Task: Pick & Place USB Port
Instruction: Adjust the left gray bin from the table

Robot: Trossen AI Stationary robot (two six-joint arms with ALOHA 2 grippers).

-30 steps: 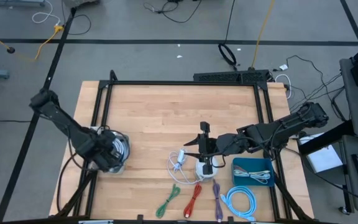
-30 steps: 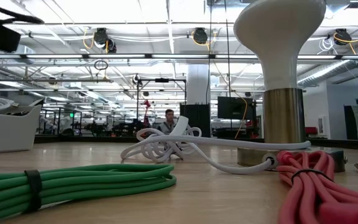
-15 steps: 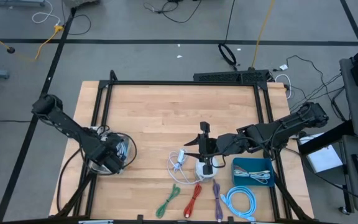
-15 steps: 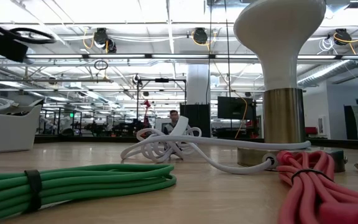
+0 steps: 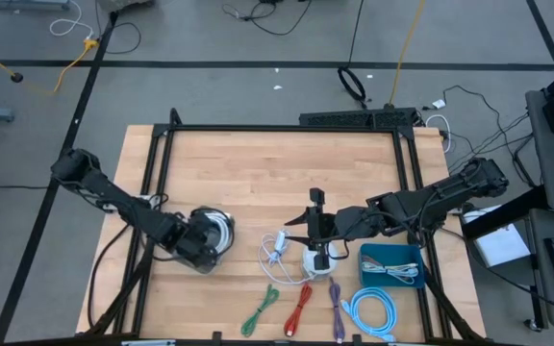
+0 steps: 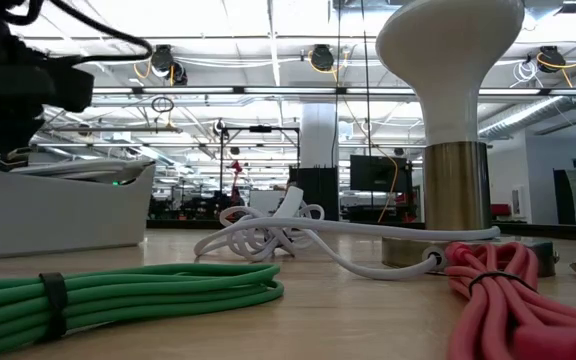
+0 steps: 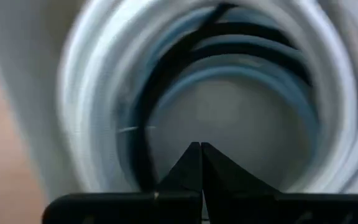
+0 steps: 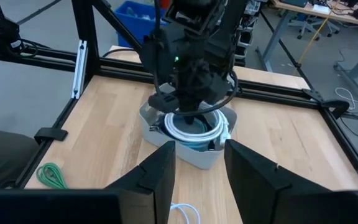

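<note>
A white bin [image 5: 215, 229] of coiled white and blue cables [image 7: 104, 93] stands on the table left of centre; the low view shows its wall [image 6: 58, 205]. My left gripper [image 5: 200, 246] is shut, reaching down into it [image 7: 201, 148]. My right gripper [image 5: 301, 231] is open and hovers near the table's middle, facing the bin [image 8: 188, 134], fingers apart [image 8: 194, 168]. Below it lie a loose white cable [image 5: 277, 248] and a small white device [image 5: 314, 258]. In the low view, the cable [image 6: 268, 235] runs to a white-topped metallic post [image 6: 448, 120]. My left gripper comes from above, pointing down into the white bin, with its shut fingertips [image 7: 194, 158] in the hollow of the cable coil [image 7: 241, 106]. Nothing shows between the fingertips. Where they meet the bin or the coil is hidden by the gripper itself.
Along the near edge lie bundled cables: green [image 5: 261, 309], red [image 5: 299, 306], purple [image 5: 336, 293] and a light blue coil [image 5: 371, 312]. A teal tray [image 5: 390, 264] sits under the right arm. A black frame [image 5: 162, 173] rims the table. Bare wood lies toward the far edge.
My left gripper has moved toward the table's right, and the white bin has slid along the table with it, closer to the loose white cable. In the low view the bin has grown much larger at the left. The right arm has kept still.
</note>
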